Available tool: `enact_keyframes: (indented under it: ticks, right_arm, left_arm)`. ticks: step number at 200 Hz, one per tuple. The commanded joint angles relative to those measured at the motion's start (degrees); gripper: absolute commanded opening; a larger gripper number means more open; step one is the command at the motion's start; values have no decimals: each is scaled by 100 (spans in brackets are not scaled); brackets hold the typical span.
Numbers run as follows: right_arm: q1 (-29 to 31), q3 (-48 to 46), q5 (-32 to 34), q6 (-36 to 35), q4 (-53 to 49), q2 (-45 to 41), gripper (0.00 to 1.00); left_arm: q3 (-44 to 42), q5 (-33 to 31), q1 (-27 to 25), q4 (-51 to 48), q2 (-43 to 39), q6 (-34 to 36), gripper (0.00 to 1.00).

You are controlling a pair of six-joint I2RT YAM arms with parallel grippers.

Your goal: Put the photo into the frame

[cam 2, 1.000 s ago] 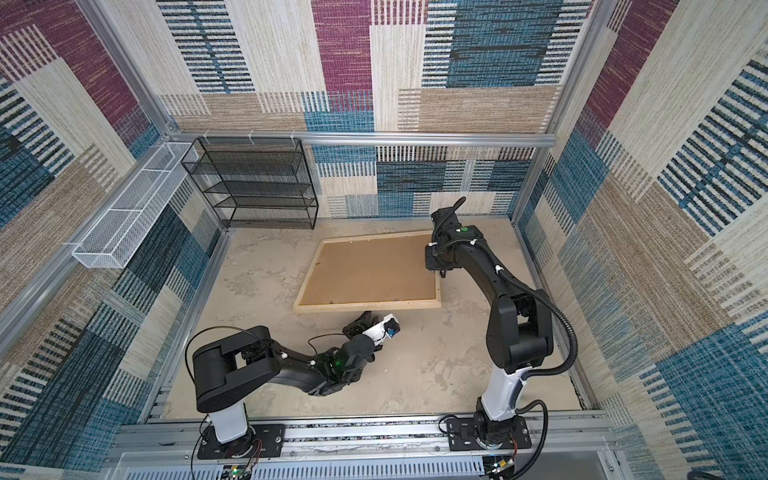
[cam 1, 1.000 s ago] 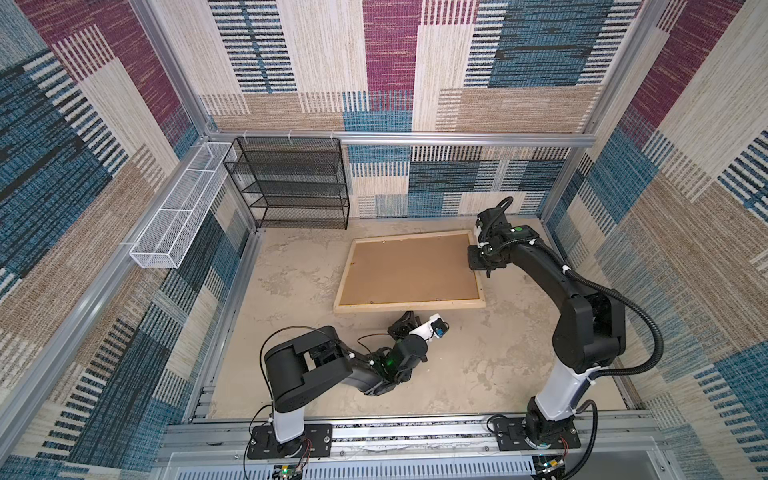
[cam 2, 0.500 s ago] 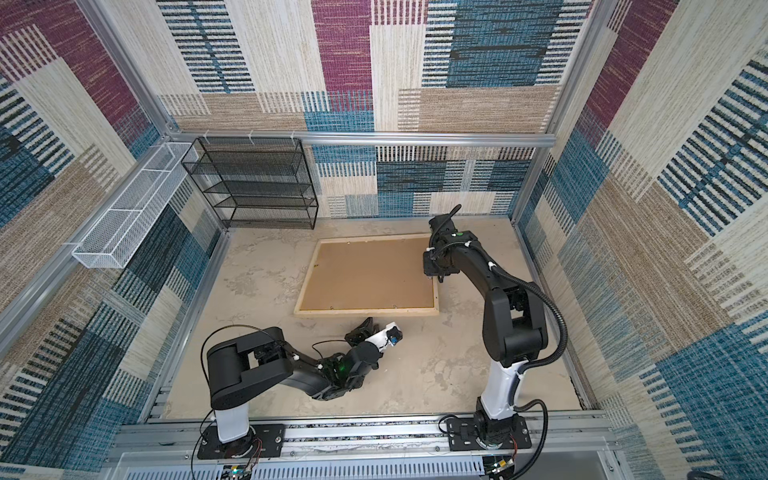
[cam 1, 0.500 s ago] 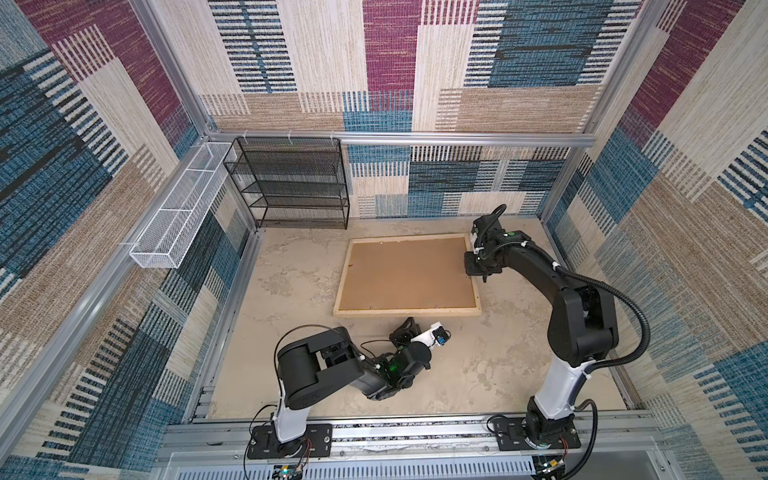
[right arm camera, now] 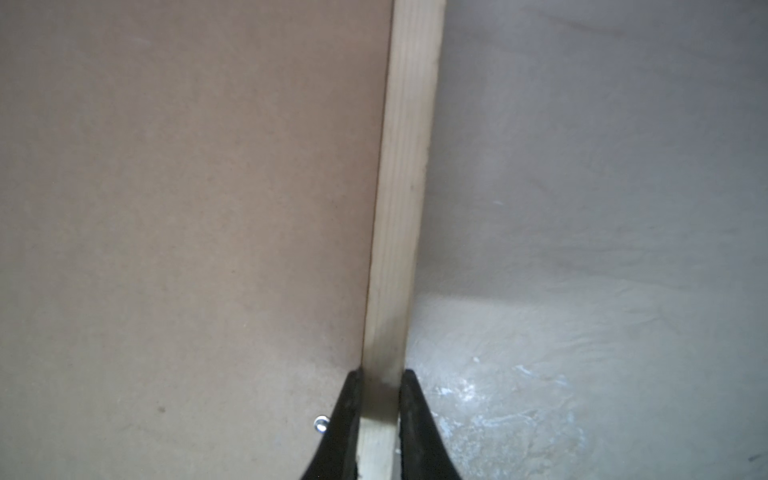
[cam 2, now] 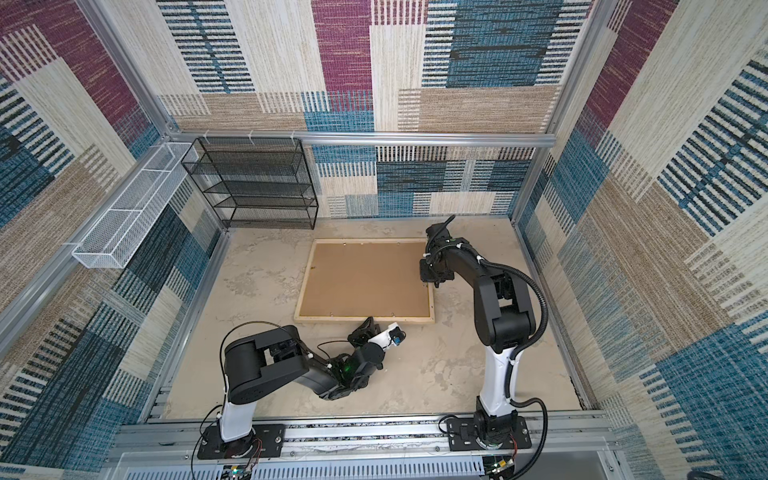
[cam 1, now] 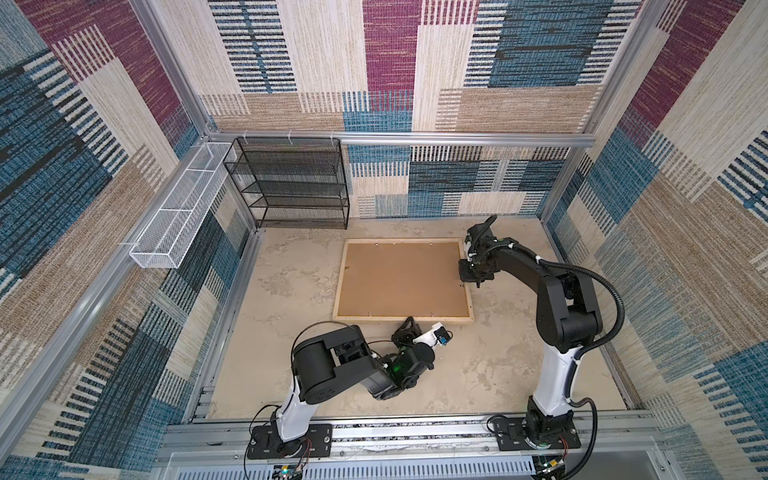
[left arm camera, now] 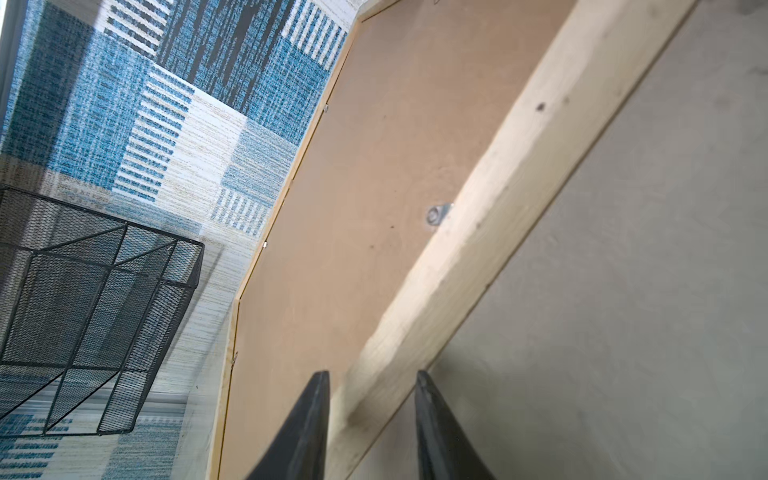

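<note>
The frame [cam 1: 340, 282] [cam 2: 332, 319] of pale wood lies flat and face down on the table, square to the walls. A plain brown backing board [cam 1: 401, 278] fills it. The photo is hidden. My left gripper [cam 1: 409, 326] [cam 2: 370, 324] lies low at the near rail [left arm camera: 519, 145], jaws on either side of it and part open. My right gripper [cam 1: 469, 282] [cam 2: 428, 282] is shut on the right rail [right arm camera: 409, 166], one finger on the board side and one on the table side [right arm camera: 380, 374].
A black mesh shelf rack [cam 1: 291, 183] stands at the back left against the wall. A white wire basket [cam 1: 178, 216] hangs on the left wall rail. Small metal tabs [left arm camera: 438, 214] sit along the frame's inner edge. Bare mottled tabletop surrounds the frame.
The frame has come down from a tilt to lie flat, its right side lowered by the right gripper. The left gripper has stayed at the near rail.
</note>
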Motion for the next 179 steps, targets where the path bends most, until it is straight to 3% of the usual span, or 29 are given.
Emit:
enact_keyframes:
  ticks: [1,52,110,141,179]
  right_arm:
    - [-2,-28,-111,-103,225,56,13]
    - [-14,-39,-74,-75,262,229,24]
    - [-13,65,-55,1,219,551,26]
    - [-12,214,8,-71,84,642,7]
    - [-11,458,131,-160,-251,315,5]
  left_arm:
    - [46,-120,-30,163,22,102,38]
    - [10,-82,-44,-68,-144,89,38]
    - [-330,869,0,-1254,-1031,-989,38]
    - [-319,997,45,-1492,-1113,-1164,40]
    - [-244,952,62,-1494,-1059,-1063,45]
